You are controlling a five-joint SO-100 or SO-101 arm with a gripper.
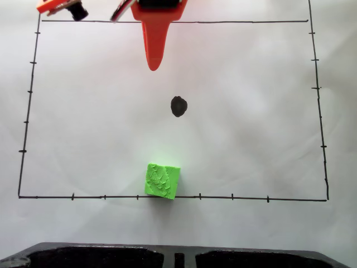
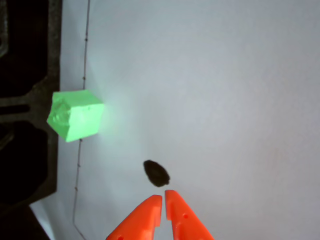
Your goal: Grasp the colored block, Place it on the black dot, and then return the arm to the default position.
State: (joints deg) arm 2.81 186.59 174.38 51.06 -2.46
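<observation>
A lime-green colored block (image 1: 163,180) rests on the white sheet, touching the lower ruled line; in the wrist view the block (image 2: 75,114) is at the left. The black dot (image 1: 178,106) lies bare near the sheet's middle, well above the block. The orange arm reaches in from the top edge, and its tapering gripper (image 1: 153,66) points down, stopping short of the dot. From the wrist camera the gripper (image 2: 163,197) has its two tips nearly touching, shut on nothing, just below the black dot (image 2: 156,173).
Thin black ruled lines with tick marks (image 1: 321,111) frame the white sheet. A dark moulded tray (image 1: 178,257) runs along the bottom edge, and the same tray (image 2: 25,100) borders the left side of the wrist view. A black-and-orange part (image 1: 64,8) sits at top left.
</observation>
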